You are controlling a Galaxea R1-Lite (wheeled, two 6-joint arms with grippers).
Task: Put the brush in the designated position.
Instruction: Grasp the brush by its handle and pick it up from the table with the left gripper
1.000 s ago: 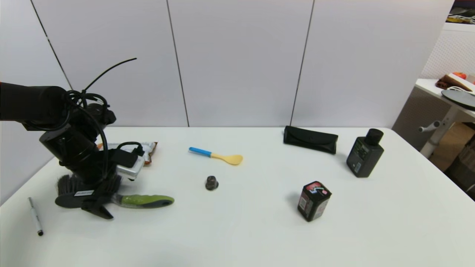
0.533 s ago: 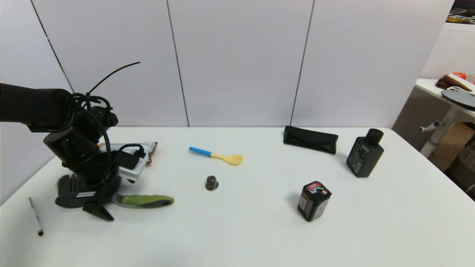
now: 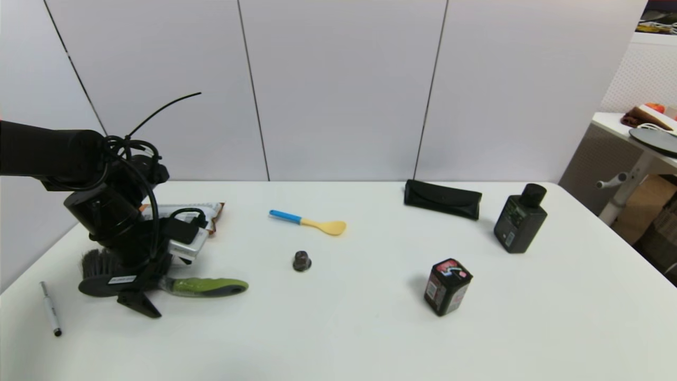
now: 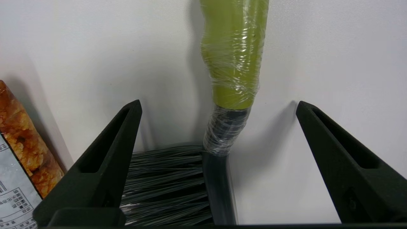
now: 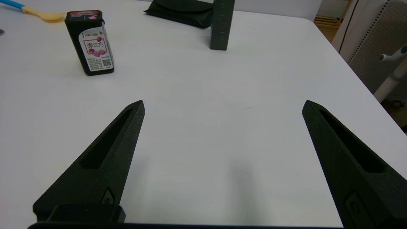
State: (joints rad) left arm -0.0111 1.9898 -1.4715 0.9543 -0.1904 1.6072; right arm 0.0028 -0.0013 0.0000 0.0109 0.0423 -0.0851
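Brush (image 3: 158, 283) lies flat on the white table (image 3: 344, 328) at my ten o'clock, near the left edge, its lime-green handle pointing toward three o'clock and its dark bristles facing away from me. My left gripper (image 3: 144, 296) is down over its neck, fingers spread wide with one on each side of the brush; in the left wrist view neither finger (image 4: 108, 159) seems to touch it, though the lower part of the bristles is hidden. My right gripper (image 5: 222, 105) hangs low over bare table on my right side, fingers likewise spread and holding nothing.

Nearest me at nine o'clock from the brush head lies a pen (image 3: 51, 316). Just past the brush, partly behind my left wrist, is a snack bag (image 3: 209, 211). At my twelve o'clock sits a small dark cap-like piece (image 3: 302, 261), and beyond it a blue-handled yellow spoon (image 3: 309, 222). At one o'clock stands a small black box with a red label (image 3: 447, 287); farther out at two o'clock are a dark bottle (image 3: 519, 219) and a black case (image 3: 442, 199) near the far edge.
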